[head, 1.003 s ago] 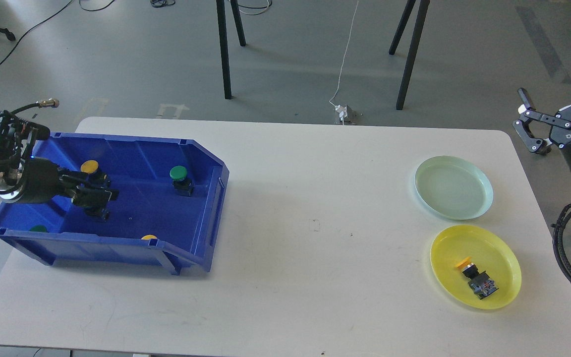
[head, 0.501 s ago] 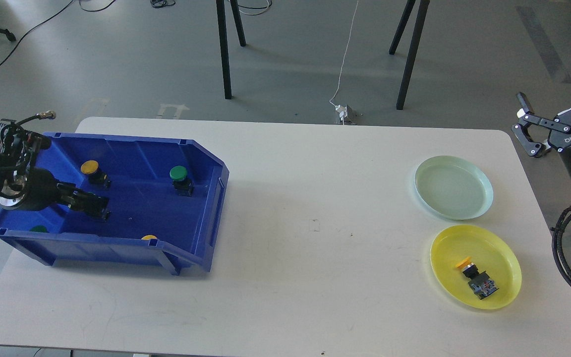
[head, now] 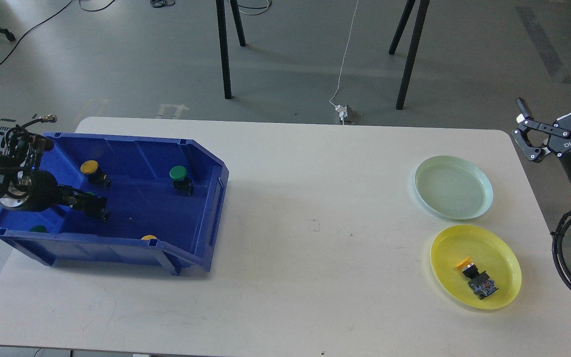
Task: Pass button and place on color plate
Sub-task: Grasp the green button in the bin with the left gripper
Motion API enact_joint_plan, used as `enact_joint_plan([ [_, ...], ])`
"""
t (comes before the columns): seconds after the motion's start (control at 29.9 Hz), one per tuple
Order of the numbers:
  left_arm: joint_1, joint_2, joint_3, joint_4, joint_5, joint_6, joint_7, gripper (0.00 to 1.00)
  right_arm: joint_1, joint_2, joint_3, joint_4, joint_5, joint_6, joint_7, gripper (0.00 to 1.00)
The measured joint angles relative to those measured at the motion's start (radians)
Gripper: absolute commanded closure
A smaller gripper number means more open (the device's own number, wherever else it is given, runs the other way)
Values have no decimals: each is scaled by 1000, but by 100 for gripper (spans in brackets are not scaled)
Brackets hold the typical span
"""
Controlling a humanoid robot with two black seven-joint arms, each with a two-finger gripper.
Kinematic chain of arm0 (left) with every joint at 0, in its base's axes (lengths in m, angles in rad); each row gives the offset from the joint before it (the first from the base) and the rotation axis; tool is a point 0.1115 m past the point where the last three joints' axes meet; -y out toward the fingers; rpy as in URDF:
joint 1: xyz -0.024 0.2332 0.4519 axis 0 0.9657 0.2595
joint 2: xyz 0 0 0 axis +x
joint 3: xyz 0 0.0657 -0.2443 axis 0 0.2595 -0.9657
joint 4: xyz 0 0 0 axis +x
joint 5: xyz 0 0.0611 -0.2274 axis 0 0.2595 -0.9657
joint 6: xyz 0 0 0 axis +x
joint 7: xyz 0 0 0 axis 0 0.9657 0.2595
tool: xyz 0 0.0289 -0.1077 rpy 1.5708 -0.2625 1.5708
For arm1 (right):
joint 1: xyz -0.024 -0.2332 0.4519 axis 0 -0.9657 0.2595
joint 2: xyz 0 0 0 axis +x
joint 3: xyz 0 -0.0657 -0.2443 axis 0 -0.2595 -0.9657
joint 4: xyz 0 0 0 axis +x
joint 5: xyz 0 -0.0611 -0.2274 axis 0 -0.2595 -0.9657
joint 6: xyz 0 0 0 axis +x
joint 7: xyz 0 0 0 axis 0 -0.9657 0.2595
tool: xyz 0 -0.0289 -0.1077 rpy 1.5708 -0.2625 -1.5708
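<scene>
A blue bin (head: pixel 206 198) stands on the left of the table. It holds a yellow button (head: pixel 90 168), a green button (head: pixel 179 174), and a green one (head: pixel 38 229) and a yellow one (head: pixel 149 237) half hidden by the front wall. My left gripper (head: pixel 94 206) reaches low into the bin's left half. Its dark fingers merge with a dark thing at their tips, so their state is unclear. My right gripper (head: pixel 557 94) is open and empty beyond the table's right edge. The yellow plate (head: pixel 503 258) holds a yellow button (head: pixel 475 278). The pale green plate (head: pixel 454 187) is bare.
The white table (head: pixel 315 248) spreads between the bin and the plates. Black stand legs (head: pixel 223 49) and a white cable with a plug (head: pixel 342 111) are on the floor behind the table. Cable loops (head: pixel 570 258) hang by my right arm.
My left gripper has drawn back to the left and dropped lower inside the bin. My right gripper has shifted slightly and stays open. The buttons and plates have not moved.
</scene>
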Motion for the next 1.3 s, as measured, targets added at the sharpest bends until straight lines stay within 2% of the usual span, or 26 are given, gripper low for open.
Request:
enact_joint_plan([
  [0.5, 1, -77, 23, 121, -7, 0, 0, 10, -20, 0, 2, 5, 0, 6, 0, 1],
  [0.77, 2, -84, 23, 132, -12, 0, 0, 14, -23, 0, 1, 5, 0, 7, 0, 1],
  [0.97, 2, -85, 23, 133, -14, 0, 0, 22, -27, 0, 1, 4, 0, 7, 0, 1],
  [1.07, 2, -85, 23, 134, -14, 0, 0, 31, -30, 0, 1, 3, 0, 6, 0, 1],
  [1.3, 2, -86, 26, 135, -9, 0, 0, 40, -35, 0, 2, 2, 0, 6, 0, 1],
])
